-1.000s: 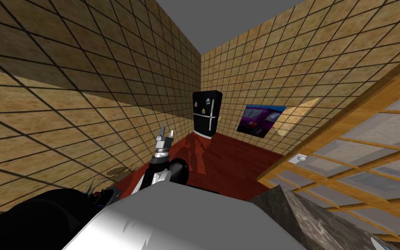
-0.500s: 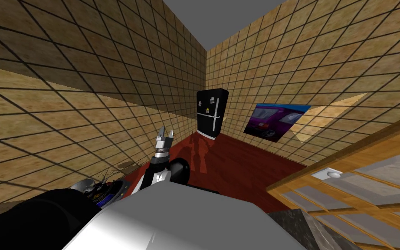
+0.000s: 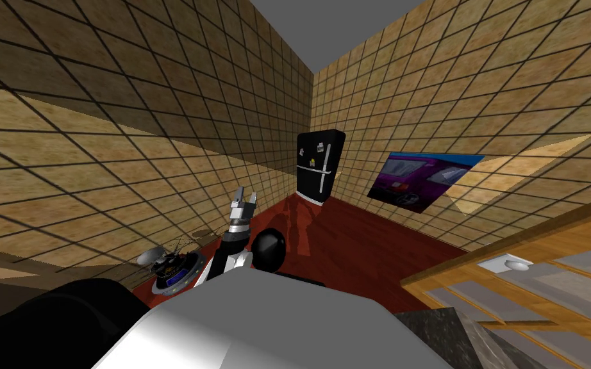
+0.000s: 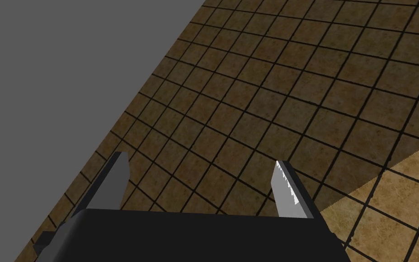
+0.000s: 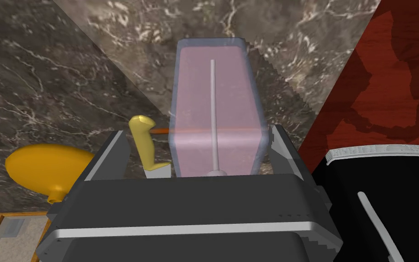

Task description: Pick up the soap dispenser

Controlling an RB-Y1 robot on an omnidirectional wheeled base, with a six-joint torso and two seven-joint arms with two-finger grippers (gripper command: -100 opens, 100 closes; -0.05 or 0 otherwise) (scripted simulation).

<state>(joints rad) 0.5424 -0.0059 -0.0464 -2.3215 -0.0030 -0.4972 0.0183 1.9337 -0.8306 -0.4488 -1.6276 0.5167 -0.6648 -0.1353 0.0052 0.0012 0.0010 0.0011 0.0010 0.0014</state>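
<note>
The right gripper (image 5: 197, 132) is wide open and holds nothing. Taking the way its fingers point as twelve o'clock, the soap dispenser (image 5: 215, 91), a clear pinkish box with a grey tube down its middle, sits dead at twelve between them, over the dark marbled counter (image 5: 67, 68). It is not centred: the three o'clock finger is just beside its wall, perhaps touching, while the nine o'clock finger stands apart. A yellow-handled knife (image 5: 142, 141) shows in that gap, at what depth I cannot tell. The likely trouble is a close that traps the knife handle against the box and gives a crooked, slipping hold. One finger could also land first and shove the smooth-walled box sideways. A yellow rounded thing (image 5: 40, 166) lies past the knife at about eight o'clock, out of the way. The left gripper (image 3: 245, 195), raised at eleven o'clock ahead of me, is open and empty too.
</note>
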